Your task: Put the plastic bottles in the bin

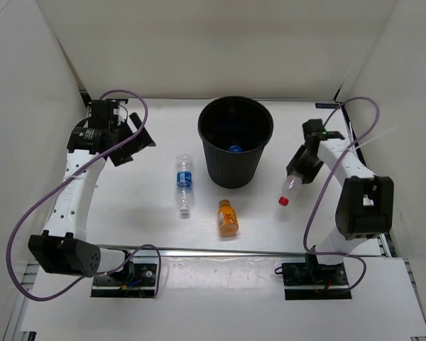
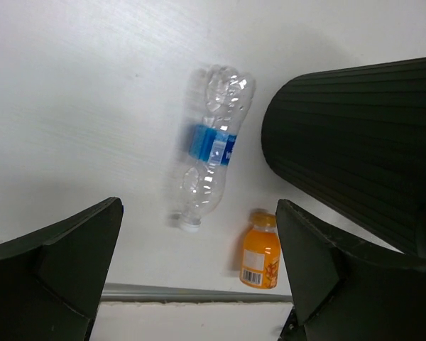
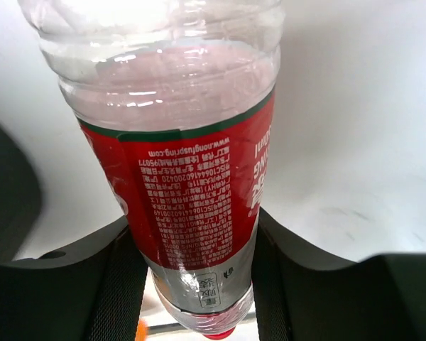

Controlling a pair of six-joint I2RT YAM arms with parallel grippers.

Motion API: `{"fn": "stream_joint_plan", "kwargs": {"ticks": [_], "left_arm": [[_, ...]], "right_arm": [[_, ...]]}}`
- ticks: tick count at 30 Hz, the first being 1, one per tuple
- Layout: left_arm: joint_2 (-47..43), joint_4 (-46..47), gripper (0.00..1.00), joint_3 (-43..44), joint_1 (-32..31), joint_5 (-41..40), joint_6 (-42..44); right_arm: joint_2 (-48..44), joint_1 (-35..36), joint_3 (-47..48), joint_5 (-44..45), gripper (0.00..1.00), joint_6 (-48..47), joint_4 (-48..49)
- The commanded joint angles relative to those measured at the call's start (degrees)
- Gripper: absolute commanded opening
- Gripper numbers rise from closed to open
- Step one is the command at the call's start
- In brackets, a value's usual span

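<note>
Between the right arm's fingers (image 3: 124,284) sits the clear plastic bottle with the red label (image 3: 192,199). The fingers are pressed in on both sides of its labelled body, so they hold it at a narrow setting. Seen from above, its long axis runs from those fingers toward the near edge of the white counter (image 1: 128,213), with the red cap at the near end. It is already clear of the surface.

To the left of those fingers, and a little farther back, stands the large round black plastic bin (image 1: 234,170), close by with nothing between the two. Its rim looks higher than the held bottle, so the coming move is probably a further lift, then a carry leftward over the opening.

Across the bin, the left arm's fingers (image 2: 326,270) are spread wide and hold nothing. Ahead of them a clear plastic bottle with a blue label (image 2: 211,145) lies flat beside the bin wall, its cap toward the near edge. A stubby orange bottle (image 2: 260,252) lies just beyond it. Only the blue-labelled one is nearer the left arm than the right.
</note>
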Motion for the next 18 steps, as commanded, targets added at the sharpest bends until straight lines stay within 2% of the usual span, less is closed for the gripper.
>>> {"fn": "stream_joint_plan", "kwargs": {"ticks": [1,3,4,7,14,16,18], "left_arm": [[-1.8,0.9,1.00,-2.9,1.6,2.4,-1.7],[-1.8,1.4,1.00,-3.8,2.3,2.4,-1.7],[-1.8,1.4,1.00,-3.8,2.3,2.9,-1.7],[-1.2,1.4,1.00,-4.3,2.3,2.9,-2.3],[0.9,3.3,1.00,-6.8,2.3,6.4,-2.8],[0.9,4.0,1.00,-8.2,2.3,7.2,-2.8],[1.4,4.8,1.00,-8.7,2.3,7.9,-2.8]], "right_arm": [[-9.1,-2.9,10.1,4.7,0.31,3.9,-6.0],[-12.4,-3.7,15.3,-1.3,0.31,3.9,-4.6],[-13.0,-3.7,20.9,-4.1,0.31,2.9,-3.7],[-12.3,-3.7,29.8,-11.1,0.31,2.3,-0.7],[-2.0,1.3,51.6,-22.3,0.31,3.5,4.5],[0.9,2.7,57.5,-22.9,0.33,3.5,5.0],[4.5,4.8,60.1,-22.9,0.39,4.0,5.6]]}}
